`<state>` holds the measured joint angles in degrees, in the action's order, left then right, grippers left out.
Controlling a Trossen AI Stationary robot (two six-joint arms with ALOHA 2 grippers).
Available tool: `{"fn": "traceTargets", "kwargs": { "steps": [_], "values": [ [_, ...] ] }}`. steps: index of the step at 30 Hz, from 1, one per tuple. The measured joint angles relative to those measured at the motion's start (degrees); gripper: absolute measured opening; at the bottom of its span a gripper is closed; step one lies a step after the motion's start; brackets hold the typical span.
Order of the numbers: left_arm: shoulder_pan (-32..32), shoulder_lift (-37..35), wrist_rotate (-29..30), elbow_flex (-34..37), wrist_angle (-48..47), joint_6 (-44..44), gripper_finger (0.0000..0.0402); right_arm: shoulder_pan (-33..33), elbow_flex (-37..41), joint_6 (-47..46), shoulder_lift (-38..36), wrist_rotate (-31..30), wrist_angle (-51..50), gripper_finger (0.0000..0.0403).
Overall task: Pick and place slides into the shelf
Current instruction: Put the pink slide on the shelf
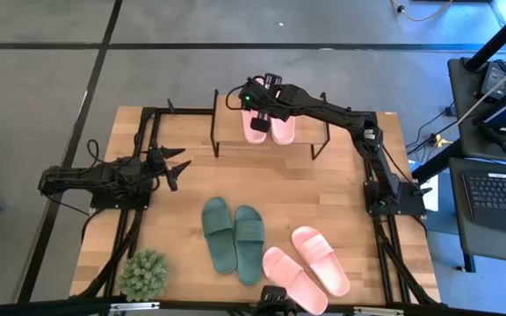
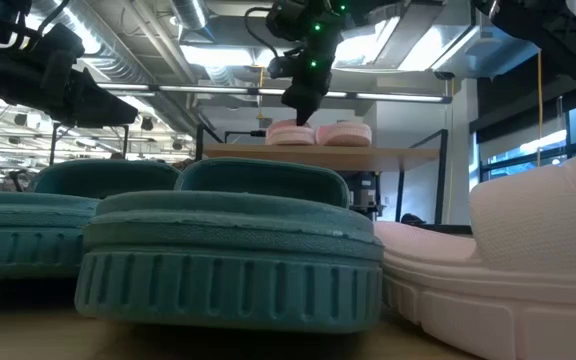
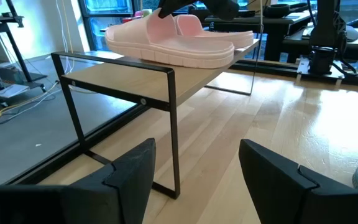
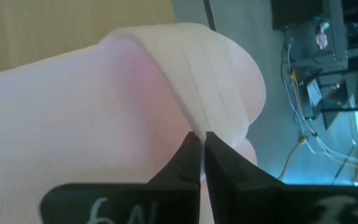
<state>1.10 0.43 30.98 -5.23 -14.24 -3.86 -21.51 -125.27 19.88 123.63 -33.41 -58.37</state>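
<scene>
The shelf (image 1: 228, 133) stands at the table's far edge with two light pink slides side by side on its top board, the left one (image 1: 255, 128) and the right one (image 1: 282, 128). My right gripper (image 1: 253, 104) is shut and points down over the left slide (image 2: 288, 131). Two dark green slides (image 1: 234, 237) and two more pink slides (image 1: 306, 268) lie sole-down on the table's near half. My left gripper (image 1: 176, 167) waits open at the table's left, facing the shelf (image 3: 123, 81). My right gripper (image 4: 202, 158) comes from above, its shut fingertips at the strap (image 4: 185, 81) of the left pink slide. That slide rests flat on the shelf's top board. Whether the tips touch the strap, I cannot tell.
A small green potted plant (image 1: 143, 274) sits at the table's near left corner. Bare tabletop (image 1: 323, 189) lies between the shelf and the slides on the table. Desks, cables and a keyboard stand off the table's right side.
</scene>
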Motion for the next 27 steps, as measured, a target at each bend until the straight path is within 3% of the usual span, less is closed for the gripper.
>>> {"fn": "traceTargets", "kwargs": {
  "steps": [12, 20, 27],
  "values": [
    [0.0, 0.0, 0.0, 0.0, 0.0, 0.0, 0.0225, -0.1, 0.0, -2.5, 0.0, 0.0, -1.2, 0.0008],
    [0.0, 0.0, 0.0, 0.0, 0.0, 0.0, 0.0224, -0.1, 0.0, -3.2, 0.0, -0.1, -1.4, 0.0053],
    [0.0, 0.0, 0.0, 0.0, 0.0, 0.0, 0.0224, -0.1, 0.1, -3.1, 0.1, -0.2, -2.1, 0.0059]
  ]
}}
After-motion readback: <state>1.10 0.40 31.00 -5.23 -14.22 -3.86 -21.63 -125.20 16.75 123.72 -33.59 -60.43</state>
